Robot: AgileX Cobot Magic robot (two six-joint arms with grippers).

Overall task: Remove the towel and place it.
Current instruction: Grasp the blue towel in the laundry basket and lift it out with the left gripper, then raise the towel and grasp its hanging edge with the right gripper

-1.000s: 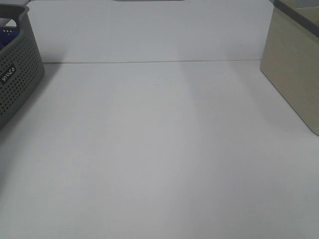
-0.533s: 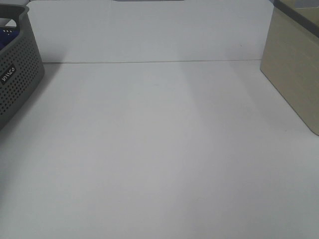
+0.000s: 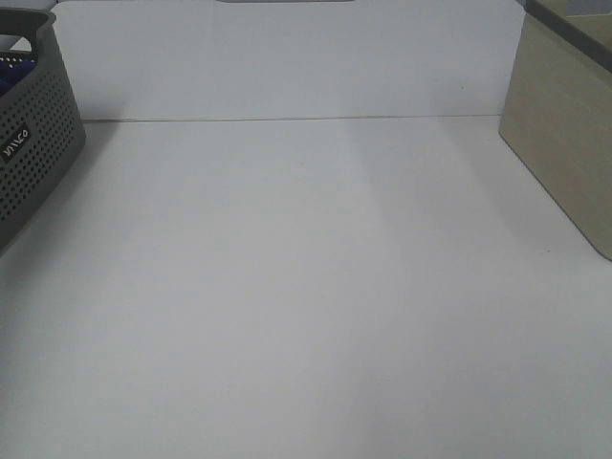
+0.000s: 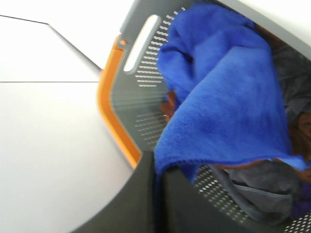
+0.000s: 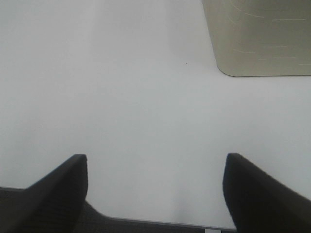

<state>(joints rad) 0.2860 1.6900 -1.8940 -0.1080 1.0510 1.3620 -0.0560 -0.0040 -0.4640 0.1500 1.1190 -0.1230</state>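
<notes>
From high up, the grey basket [image 3: 33, 143] sits at the table's [image 3: 306, 287] left edge, with a sliver of the towel [image 3: 13, 63] showing inside. A beige box [image 3: 564, 124] stands far right. At my left wrist, my left gripper [image 4: 156, 166] pinches the towel's hem, and the cloth hangs from it, drawn up over dark cloths in the basket. At my right wrist, my right gripper [image 5: 155, 189] hangs spread above the table, near the box.

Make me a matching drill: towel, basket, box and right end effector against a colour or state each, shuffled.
1. towel
2. basket
3. box
4. right end effector

A. open, holding nothing
B. beige
C. blue
D. grey, perforated

Pairs: 1-C, 2-D, 3-B, 4-A.
</notes>
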